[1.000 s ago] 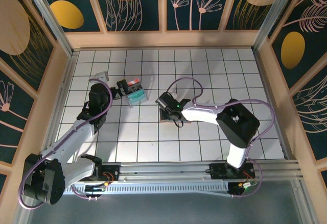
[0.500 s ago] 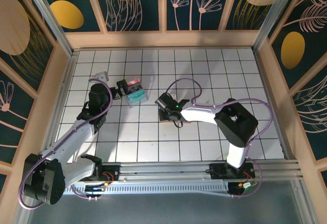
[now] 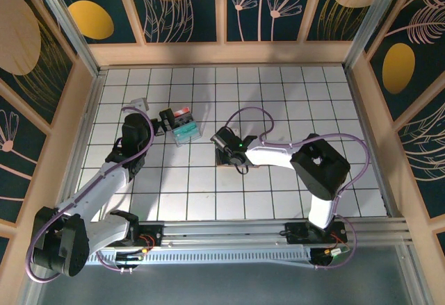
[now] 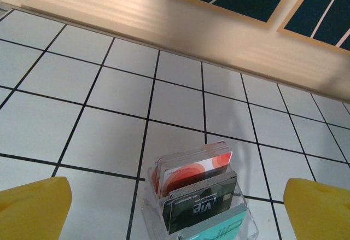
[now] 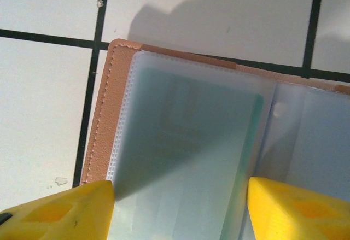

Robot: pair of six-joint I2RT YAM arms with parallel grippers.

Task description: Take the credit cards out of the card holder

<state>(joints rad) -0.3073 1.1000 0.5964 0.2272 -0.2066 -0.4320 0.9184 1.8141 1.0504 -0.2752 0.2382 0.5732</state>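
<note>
Right wrist view: the card holder (image 5: pixel 109 120) lies open on the table (image 5: pixel 44 87), with a credit card (image 5: pixel 186 152) in its clear sleeve. The right gripper (image 5: pixel 180 207) is poised over it, part-spread and empty; the left gripper (image 4: pixel 175 207) gapes wide, also empty. Extraction seems about to begin, and it calls for pinching the card's edge.

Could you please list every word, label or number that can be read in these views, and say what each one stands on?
"VIP": on the dark card in the clear box.
Small line above "VIP" on the same card: too small to read.
Fine print on the red-and-white card: too small to read.
Faint marks on the sleeved card in the card holder: blurred by the frosted sleeve, unreadable.
</note>
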